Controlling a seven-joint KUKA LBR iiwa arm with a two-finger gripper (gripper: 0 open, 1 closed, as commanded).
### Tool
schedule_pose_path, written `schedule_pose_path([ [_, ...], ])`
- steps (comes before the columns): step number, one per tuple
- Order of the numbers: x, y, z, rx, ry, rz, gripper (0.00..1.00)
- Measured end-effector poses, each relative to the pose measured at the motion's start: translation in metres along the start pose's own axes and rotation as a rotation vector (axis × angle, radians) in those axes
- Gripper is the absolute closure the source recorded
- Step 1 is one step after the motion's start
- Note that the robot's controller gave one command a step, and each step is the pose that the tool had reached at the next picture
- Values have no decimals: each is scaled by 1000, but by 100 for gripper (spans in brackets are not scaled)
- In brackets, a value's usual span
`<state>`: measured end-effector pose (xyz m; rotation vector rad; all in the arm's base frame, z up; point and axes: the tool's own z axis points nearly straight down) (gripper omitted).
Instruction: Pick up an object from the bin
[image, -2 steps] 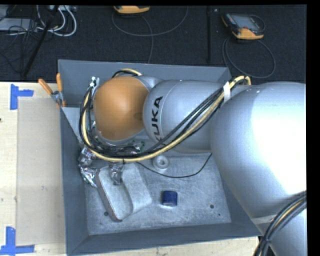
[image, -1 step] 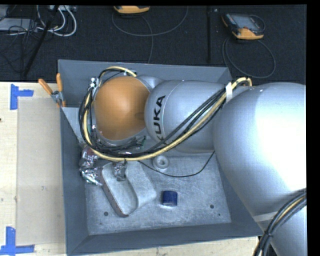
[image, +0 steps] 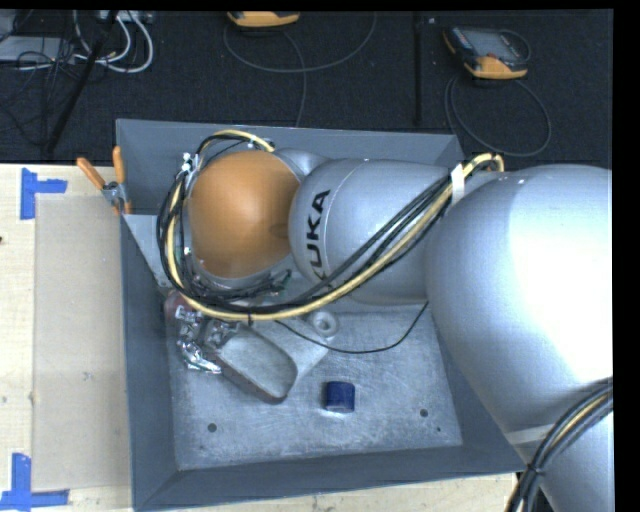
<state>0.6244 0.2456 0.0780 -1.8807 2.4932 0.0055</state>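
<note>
My gripper (image: 197, 342) reaches down under the arm's wrist at the left side of the bin, close to the left wall. Right beside it, touching or nearly touching on its right, lies a flat grey-brown oblong thing (image: 256, 367) with rounded ends, set at a slant on the bin floor. Whether the gripper holds any part of it I cannot tell. A small dark blue block (image: 338, 396) sits alone on the floor to the right of the oblong thing.
A small pale ring-shaped piece (image: 322, 323) lies under the arm near the bin's middle, and a thin dark wire (image: 385, 345) curves beside it. The arm and its orange cover hide the back half of the bin.
</note>
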Motion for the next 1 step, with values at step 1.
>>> schedule_pose_path([
  [1,-3,-2,-55,-3,10,2,100],
])
